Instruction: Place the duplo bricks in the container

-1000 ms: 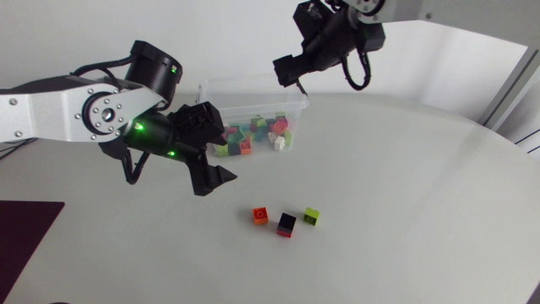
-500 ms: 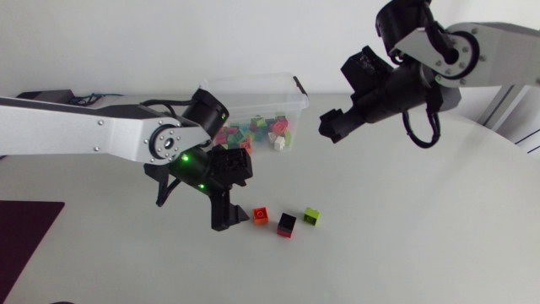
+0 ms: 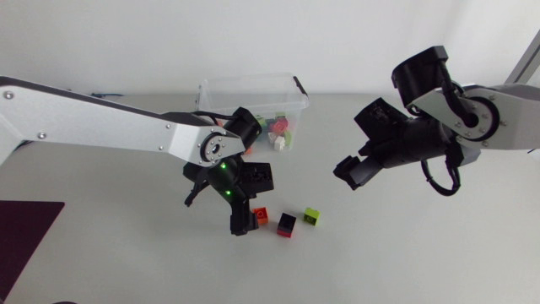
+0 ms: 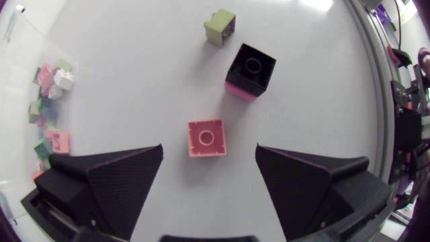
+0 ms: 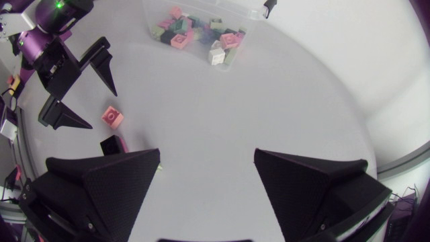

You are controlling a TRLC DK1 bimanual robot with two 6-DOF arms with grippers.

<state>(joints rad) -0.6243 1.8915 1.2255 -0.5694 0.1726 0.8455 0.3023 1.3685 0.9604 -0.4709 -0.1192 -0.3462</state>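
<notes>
Between the spread fingers of the left gripper [image 4: 209, 149] a red duplo brick [image 4: 207, 138] lies flat on the white table [image 3: 405, 245], its hollow underside facing up. There is bare table on both sides of it, so neither finger touches it. The gripper is released and grasps nothing.

Ahead of that gripper, past the red one, sits a black brick [image 4: 250, 70] on a pink base. A lime-green brick [image 4: 220, 27] lies just beyond the black one. From above, the three bricks make a short row slightly below the centre of the frame, red at the left, black in the middle and a touch lower, green at the right. They are close together but apart from one another.

The left arm comes in from the left edge of the head view and bends down over the row, with a green light [image 3: 224, 177] glowing on its wrist.

At the upper middle of the head view stands the clear container [image 3: 253, 82], well apart from the three bricks. A heap of mixed bricks [image 3: 274, 133] in pink, green, white and red lies on its floor.

Over at the right of the head view, the right gripper [image 3: 348, 169] hangs above the table, level with the space between the container and the row. Its own wrist view shows its fingers wide apart with only bare table between them, so it is also released and carries nothing.
</notes>
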